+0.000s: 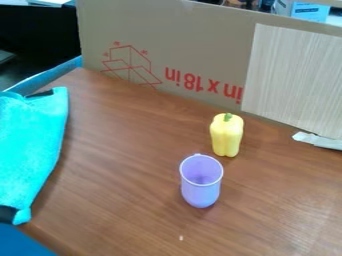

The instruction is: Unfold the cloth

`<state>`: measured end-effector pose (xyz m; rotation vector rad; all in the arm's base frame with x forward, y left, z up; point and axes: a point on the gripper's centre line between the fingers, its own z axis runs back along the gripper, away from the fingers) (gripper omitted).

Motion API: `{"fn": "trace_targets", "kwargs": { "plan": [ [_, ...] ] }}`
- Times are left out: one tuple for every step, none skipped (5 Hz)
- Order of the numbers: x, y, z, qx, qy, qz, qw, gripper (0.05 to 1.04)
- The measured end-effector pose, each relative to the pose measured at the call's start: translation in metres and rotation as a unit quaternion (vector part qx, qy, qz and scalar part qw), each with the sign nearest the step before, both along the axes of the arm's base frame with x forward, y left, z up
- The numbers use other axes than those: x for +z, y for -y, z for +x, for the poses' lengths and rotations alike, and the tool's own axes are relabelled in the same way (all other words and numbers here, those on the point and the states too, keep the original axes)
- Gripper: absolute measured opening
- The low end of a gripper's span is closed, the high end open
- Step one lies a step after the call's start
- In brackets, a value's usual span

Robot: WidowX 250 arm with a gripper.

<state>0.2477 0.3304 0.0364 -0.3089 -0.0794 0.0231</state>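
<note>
cloth's bearing from the gripper is the open question

the turquoise, plush-looking cloth (27,145) lies at the view's left edge, its visible part running lengthwise from near the far side of the brown wooden tabletop (120,165) towards the near side. which way that long axis points from the gripper, or how near it is, i cannot tell; nor whether the gripper is open, closed or gripping anything. the next move probably calls for lining up with a free edge of the cloth (its folds are hard to make out) before drawing it outward.
</note>
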Motion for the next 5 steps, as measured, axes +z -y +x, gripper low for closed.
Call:
{"fn": "trace_targets", "kwargs": {
  "plan": [
    [0.003,0.0,-0.006,0.004,0.016,-0.022,0.9996,0.065],
    [0.029,0.004,-0.007,-0.001,0.045,-0.029,0.9986,0.058],
    [0.061,0.02,-0.011,-0.002,0.072,-0.031,0.997,0.058],
    [0.081,0.031,-0.013,0.008,0.076,-0.046,0.996,0.058],
    [0.096,0.047,-0.007,0.028,0.067,-0.045,0.9964,0.058]
  ]
}}
